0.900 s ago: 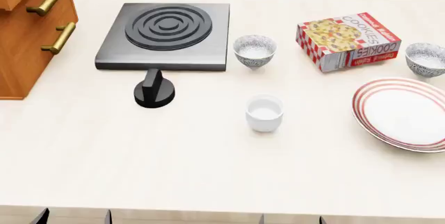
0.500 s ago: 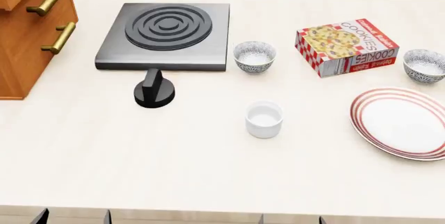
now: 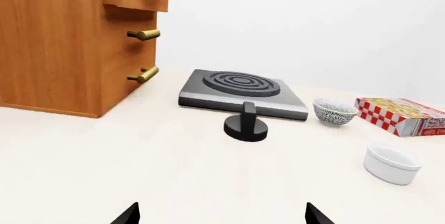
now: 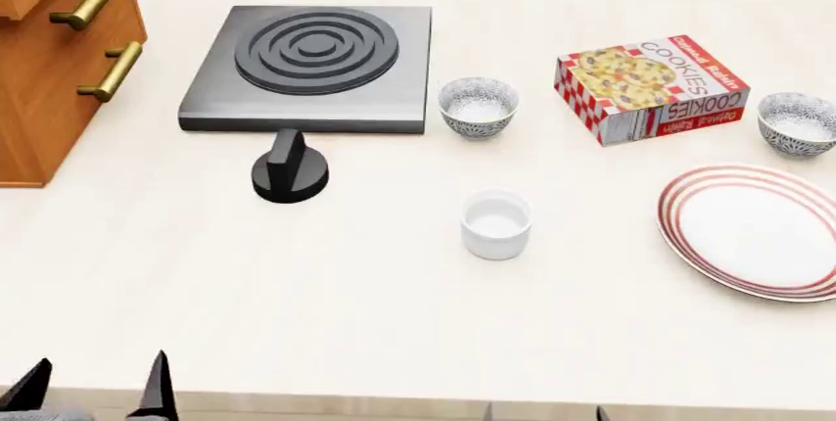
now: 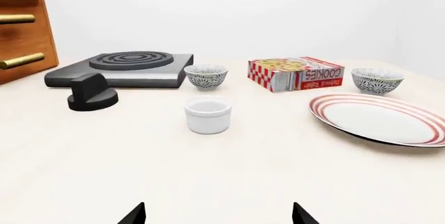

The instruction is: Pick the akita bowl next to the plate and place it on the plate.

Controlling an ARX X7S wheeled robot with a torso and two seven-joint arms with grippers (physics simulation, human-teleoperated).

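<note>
Cabinet (image 4: 59, 59): far-left corner of worktop (image 4: 392, 323), brass handles.
Left gripper (image 4: 92, 392): at near edge, left side; jaws spread, nothing between them.
Hob (image 4: 313, 67): far side, left of centre; black knob (image 4: 290, 168) just in front.
Spare patterned bowl (image 4: 479, 106): beside hob's right edge, well apart from plate. Not the target.
White cup (image 4: 496, 225): mid-worktop.
Right gripper (image 5: 218, 214): low at near edge; fingers apart, empty.
Cookie box (image 4: 651, 86): far side, right of centre.
Plate (image 4: 755, 233): right edge, bare.
Target bowl (image 4: 797, 123): right edge, just behind plate, upright.
Handling: likely light, rigid, glazed so slippery, breakable. Pinch the rim wall from above; the right arm is nearer.
</note>
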